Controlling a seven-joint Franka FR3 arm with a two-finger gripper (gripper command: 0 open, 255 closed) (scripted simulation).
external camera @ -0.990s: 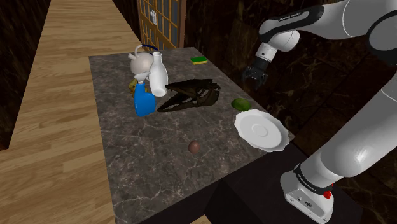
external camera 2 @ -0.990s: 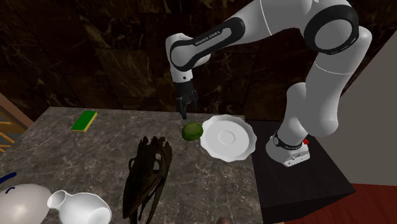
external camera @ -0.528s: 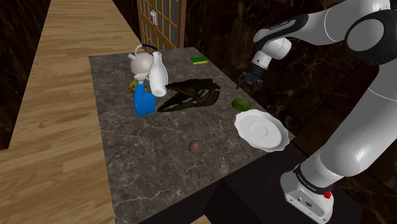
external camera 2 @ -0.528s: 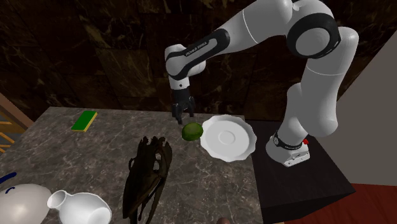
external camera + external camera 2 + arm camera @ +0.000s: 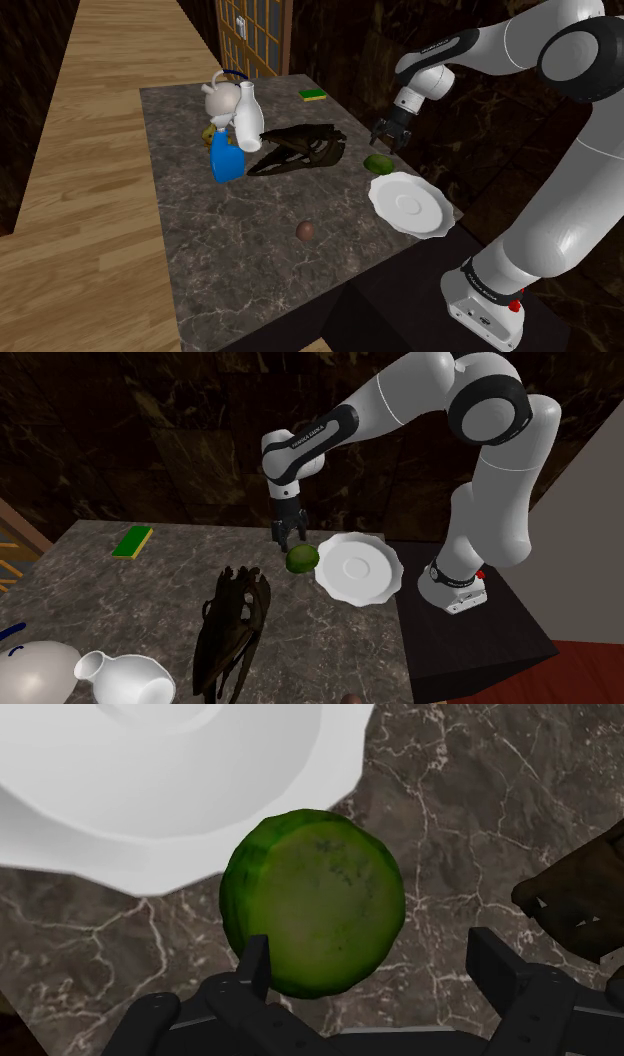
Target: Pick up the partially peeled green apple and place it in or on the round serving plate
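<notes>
With fingers (image 5: 500,972) spread, the gripper (image 5: 285,539) hovers over the green apple (image 5: 302,558), which sits on the table (image 5: 120,592) at nine o'clock of the white plate (image 5: 358,568) in the second exterior view; off-centre toward one finger, it could get knocked rolling.

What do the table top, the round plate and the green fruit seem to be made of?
The table top looks like dark stone, perhaps marble: pale veins run through it. The plate is plain smooth white with a scalloped rim; maybe ceramic, not certain. The apple has matt green skin and a duller flat face.
</notes>
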